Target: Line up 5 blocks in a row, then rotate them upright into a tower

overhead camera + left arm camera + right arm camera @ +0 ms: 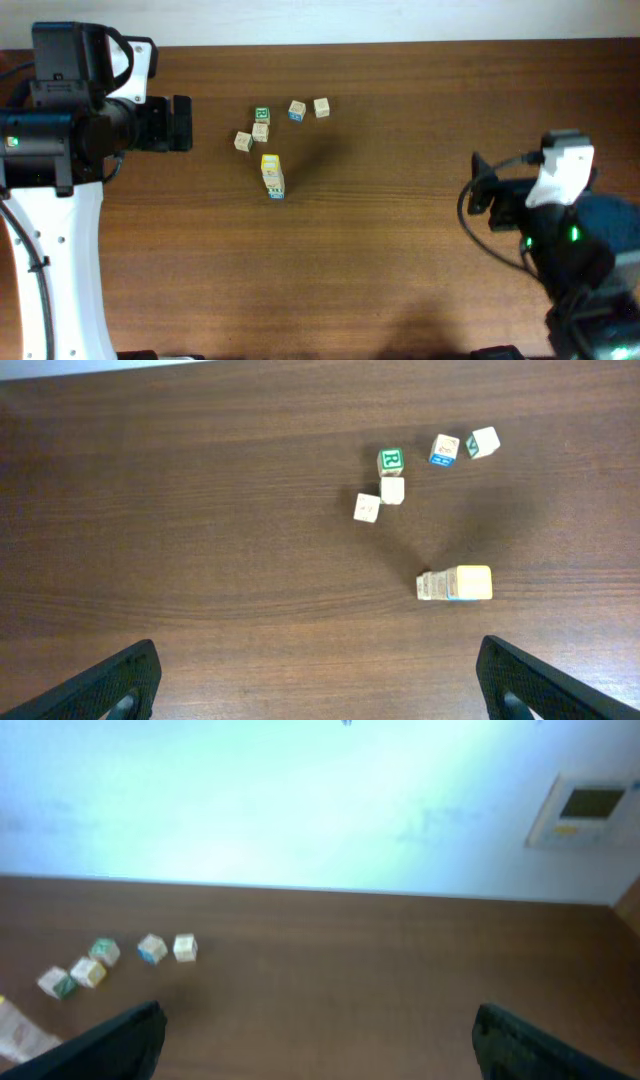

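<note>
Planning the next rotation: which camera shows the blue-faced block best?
Left wrist: the blue-faced block is largest and sharpest there, top and blue side both visible. Overhead shows it whole but tiny. Right wrist shows it blurred, a bluish cube near the left.

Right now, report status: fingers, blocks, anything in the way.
Left fingers open, empty. Right fingers open, empty. Blocks scattered, none gripped. Nothing in the way.

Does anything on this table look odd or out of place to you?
Only one thing: near the loose pale wooden cubes, several wooden blocks stand stacked in a tower, a yellow-edged one on top, slightly askew.
</note>
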Tool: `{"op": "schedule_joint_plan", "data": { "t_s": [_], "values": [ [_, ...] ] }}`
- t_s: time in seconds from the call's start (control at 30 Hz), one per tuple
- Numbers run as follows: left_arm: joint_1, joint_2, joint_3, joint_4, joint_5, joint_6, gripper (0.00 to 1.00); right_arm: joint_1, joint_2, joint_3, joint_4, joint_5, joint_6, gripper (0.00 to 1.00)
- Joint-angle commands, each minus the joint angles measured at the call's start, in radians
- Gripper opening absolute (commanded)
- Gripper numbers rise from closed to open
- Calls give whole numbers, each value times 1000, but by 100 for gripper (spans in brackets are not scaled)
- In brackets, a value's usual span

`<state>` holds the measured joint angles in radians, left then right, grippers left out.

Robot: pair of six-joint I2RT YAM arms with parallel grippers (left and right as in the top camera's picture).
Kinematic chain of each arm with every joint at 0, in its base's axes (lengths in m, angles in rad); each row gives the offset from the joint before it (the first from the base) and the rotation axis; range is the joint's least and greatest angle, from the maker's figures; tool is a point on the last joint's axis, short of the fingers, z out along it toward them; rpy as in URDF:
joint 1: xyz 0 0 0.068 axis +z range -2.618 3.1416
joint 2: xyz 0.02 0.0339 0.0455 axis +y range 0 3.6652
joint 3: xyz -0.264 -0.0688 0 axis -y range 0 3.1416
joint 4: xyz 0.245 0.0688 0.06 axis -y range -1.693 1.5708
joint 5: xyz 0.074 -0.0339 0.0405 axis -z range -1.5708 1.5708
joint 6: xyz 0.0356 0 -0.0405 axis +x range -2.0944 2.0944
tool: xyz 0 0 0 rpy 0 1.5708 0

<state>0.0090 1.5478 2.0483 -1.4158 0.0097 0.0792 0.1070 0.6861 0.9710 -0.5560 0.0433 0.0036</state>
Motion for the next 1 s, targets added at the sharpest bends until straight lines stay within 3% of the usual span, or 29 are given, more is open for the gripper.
{"op": "schedule_joint_plan", "data": {
  "t_s": [0.0,0.13,0.3,0.97],
  "values": [
    [3,-5,8,0,-6,5,99,-72,-240,-341,194,-120,-52,98],
    [3,-5,8,0,-6,5,99,-96,-542,-720,396,-122,-48,98],
    [3,-5,8,0,-6,5,99,-92,-683,-945,517,-122,-48,98],
    [3,-5,8,-34,-8,6,99,-68,-680,-966,485,-119,-48,98]
  ]
}}
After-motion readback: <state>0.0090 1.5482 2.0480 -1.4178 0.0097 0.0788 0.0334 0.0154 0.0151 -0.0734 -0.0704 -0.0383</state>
